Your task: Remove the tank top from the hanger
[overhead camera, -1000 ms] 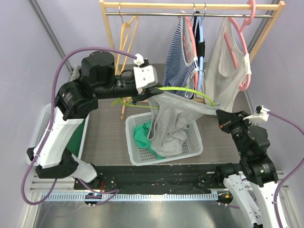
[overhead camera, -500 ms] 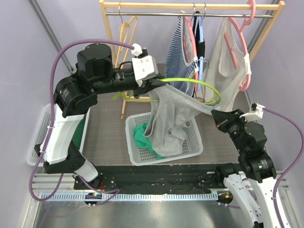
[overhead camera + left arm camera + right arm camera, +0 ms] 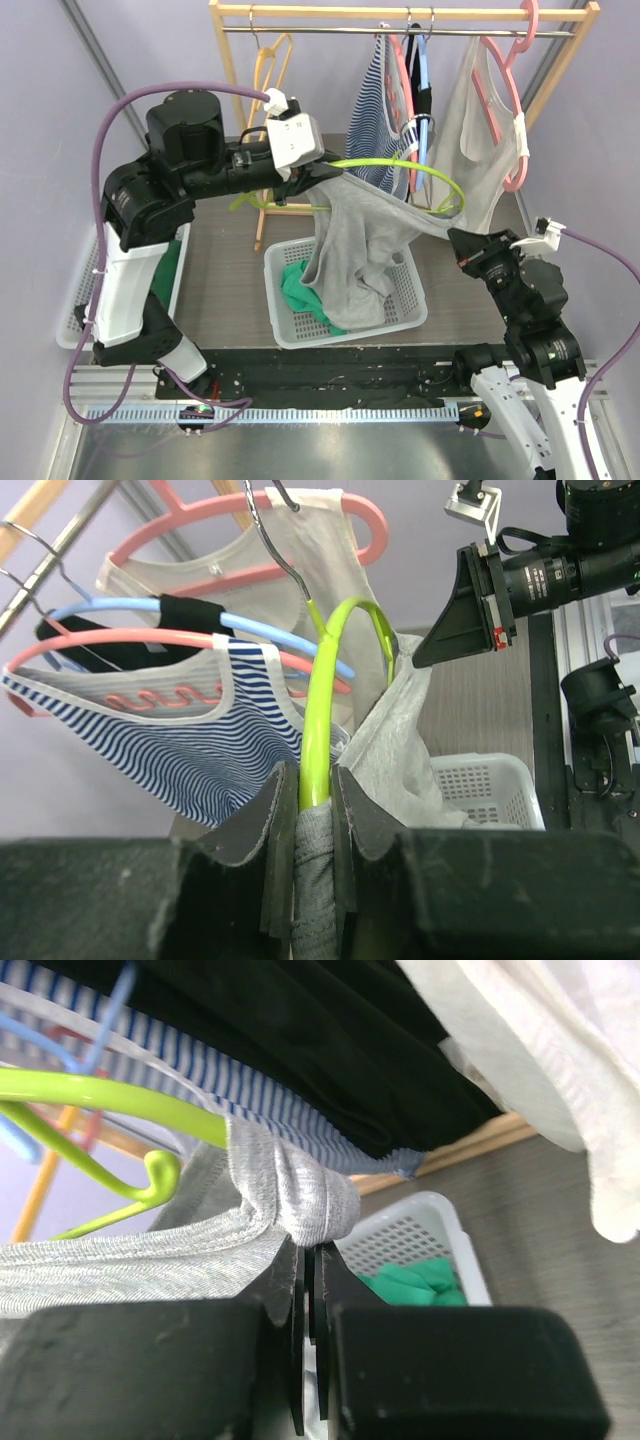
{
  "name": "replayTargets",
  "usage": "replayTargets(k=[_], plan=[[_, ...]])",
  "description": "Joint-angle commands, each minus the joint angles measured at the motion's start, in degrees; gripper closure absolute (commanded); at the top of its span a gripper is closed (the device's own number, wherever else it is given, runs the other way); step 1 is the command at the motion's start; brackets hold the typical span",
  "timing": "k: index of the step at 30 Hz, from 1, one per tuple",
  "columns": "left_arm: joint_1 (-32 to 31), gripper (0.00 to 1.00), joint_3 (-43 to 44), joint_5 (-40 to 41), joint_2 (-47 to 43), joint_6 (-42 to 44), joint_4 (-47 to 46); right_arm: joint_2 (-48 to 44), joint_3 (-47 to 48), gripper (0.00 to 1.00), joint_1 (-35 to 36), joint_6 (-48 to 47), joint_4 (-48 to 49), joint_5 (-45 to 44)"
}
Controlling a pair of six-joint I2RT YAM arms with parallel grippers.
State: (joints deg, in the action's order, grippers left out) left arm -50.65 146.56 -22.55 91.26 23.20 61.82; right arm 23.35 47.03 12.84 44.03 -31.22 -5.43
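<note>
The left fingers [image 3: 278, 815] are clenched on the thin arm of the lime-green plastic hanger [image 3: 322, 710], with a fold of the grey ribbed tank top [image 3: 400, 750] pinched between them alongside it. The right fingers [image 3: 335, 1278] are pressed together on a bunched grey shoulder strap. In the right wrist view that strap wraps over the hanger's other arm, just above the grip.

Between the two arms the hanger is held roughly level in the air. It sits below the rail of the wooden clothes rack [image 3: 400, 10] at the far edge of the desk [image 3: 225, 270] and appears to be free of it. The tank top's body droops from the hanger into the white plastic mesh basket [image 3: 412, 300], which stands mid-desk toward the near edge with a green cloth [image 3: 295, 285] inside.

The task looks about halfway done: the hanger seems to be off the rack and both ends are gripped, but the garment is not yet off, since grey fabric sits over both hanger arms. What is left is probably to draw the right-hand strap outward past the tip of the hanger arm, then free the other shoulder. That second step may be awkward, because cloth is trapped in the left grip together with the hanger. A blue-and-white striped top [image 3: 378, 110] and a white top [image 3: 480, 130] hang on the rail, uninvolved.
</note>
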Motion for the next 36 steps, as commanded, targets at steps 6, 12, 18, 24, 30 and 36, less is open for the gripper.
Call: replayTargets(k=[6, 12, 18, 24, 30, 36], plan=[[0.8, 1.00, 15.4, 3.6, -5.7, -1.8, -14.3, 3.9, -8.1, 0.99, -1.2, 1.4, -9.1, -4.2], [0.9, 1.00, 15.7, 4.0, -5.9, -1.9, -14.2, 4.9, -6.4, 0.99, -1.3, -1.1, -8.8, -4.3], [0.9, 1.00, 11.9, 2.1, -6.4, -3.7, -14.6, 4.5, -6.6, 0.96, -1.2, -2.5, -3.9, 2.9], [0.8, 1.00, 4.1, 1.7, -6.5, -2.9, -16.8, 4.6, 3.6, 0.27, -1.2, -14.6, 3.0, 17.6], [0.9, 1.00, 3.5, 1.9, -4.1, -1.8, -17.0, 7.0, 17.1, 0.23, -1.2, -26.1, -1.6, 24.9], [0.9, 1.00, -3.5, -2.9, -4.4, -1.7, -13.7, 6.0, 27.3, 0.28, -1.2, -34.8, 1.9, 34.6]])
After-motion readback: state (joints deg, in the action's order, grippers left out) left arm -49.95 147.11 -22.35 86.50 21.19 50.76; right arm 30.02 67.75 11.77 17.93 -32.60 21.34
